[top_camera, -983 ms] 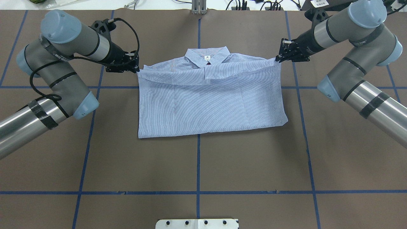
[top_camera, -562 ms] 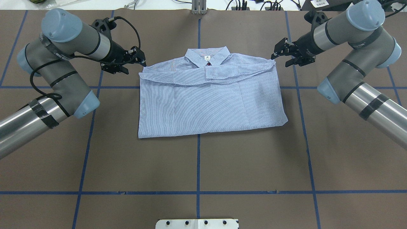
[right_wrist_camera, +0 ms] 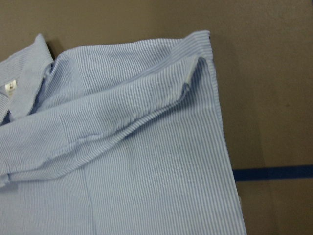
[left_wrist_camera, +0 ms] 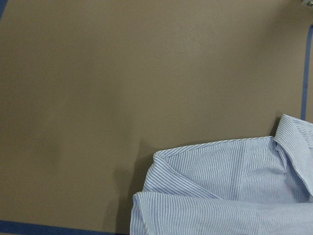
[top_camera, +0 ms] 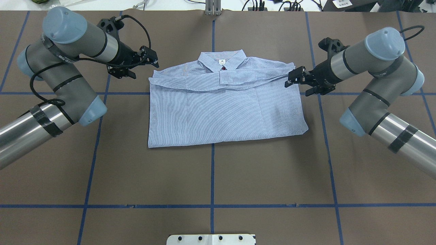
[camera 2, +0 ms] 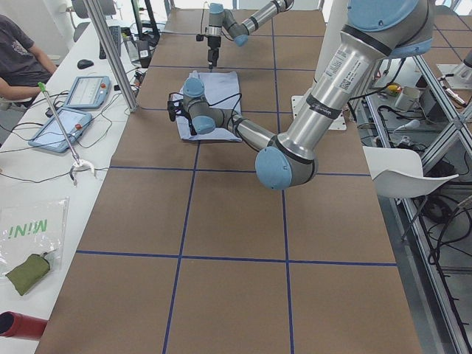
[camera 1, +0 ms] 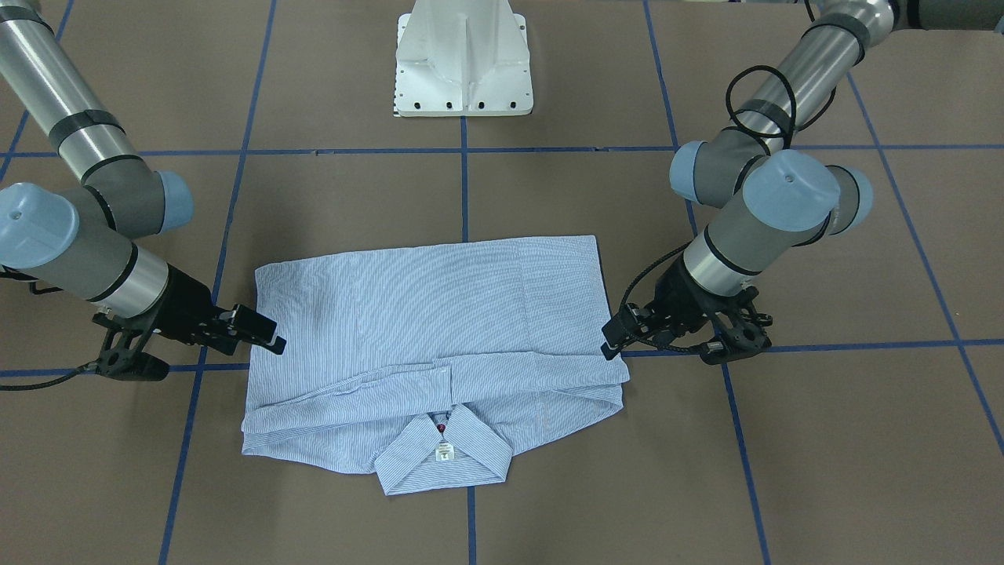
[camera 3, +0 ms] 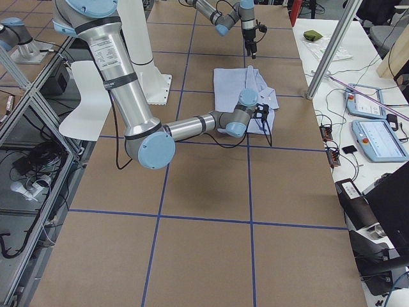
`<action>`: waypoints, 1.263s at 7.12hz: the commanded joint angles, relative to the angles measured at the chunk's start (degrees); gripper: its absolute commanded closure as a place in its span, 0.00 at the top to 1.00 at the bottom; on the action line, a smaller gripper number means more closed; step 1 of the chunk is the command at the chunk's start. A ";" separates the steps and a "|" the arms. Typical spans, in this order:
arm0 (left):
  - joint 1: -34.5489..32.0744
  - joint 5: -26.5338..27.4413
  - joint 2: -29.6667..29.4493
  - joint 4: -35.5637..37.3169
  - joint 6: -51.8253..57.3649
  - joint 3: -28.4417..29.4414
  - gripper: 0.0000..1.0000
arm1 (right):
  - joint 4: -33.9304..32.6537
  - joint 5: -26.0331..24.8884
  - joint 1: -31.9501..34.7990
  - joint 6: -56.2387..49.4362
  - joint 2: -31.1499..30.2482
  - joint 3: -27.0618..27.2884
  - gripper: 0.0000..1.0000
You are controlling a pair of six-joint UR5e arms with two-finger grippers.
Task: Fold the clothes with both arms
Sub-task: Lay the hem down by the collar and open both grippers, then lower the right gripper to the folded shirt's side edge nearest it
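Note:
The light blue-and-white pinstriped shirt (top_camera: 221, 112) lies folded flat on the brown table, collar (top_camera: 221, 60) at the far side and sleeves folded across under it. It also shows in the front-facing view (camera 1: 439, 314) and both wrist views (left_wrist_camera: 220, 196) (right_wrist_camera: 122, 147). My left gripper (top_camera: 154, 59) is open and empty, just off the shirt's far left corner; in the front view it (camera 1: 611, 340) sits at the shirt's edge. My right gripper (top_camera: 292, 78) is open and empty, at the shirt's right edge below the shoulder, and it also shows in the front view (camera 1: 269, 331).
The white pedestal base (camera 1: 463, 71) stands at the near middle of the table. Blue tape lines (top_camera: 212, 177) grid the brown surface. A side bench with tablets (camera 2: 81, 92) and a seated person runs along the far edge.
Both grippers, shut on the shirt's far corners a second ago, have let go and opened. The right gripper has moved toward the robot along the shirt's right edge; the left has lifted slightly away.

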 commanded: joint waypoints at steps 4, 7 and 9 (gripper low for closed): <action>-0.02 0.08 0.57 0.04 -0.22 -0.96 0.99 | -0.38 0.11 -3.57 0.11 -5.22 3.23 0.98; -0.02 0.00 0.66 0.04 -0.22 -0.96 0.99 | -0.38 0.20 -5.15 0.11 -5.66 3.23 0.98; -0.02 0.08 0.66 -0.04 -0.22 -0.96 0.99 | -0.38 0.55 -5.59 0.11 -7.76 5.50 0.50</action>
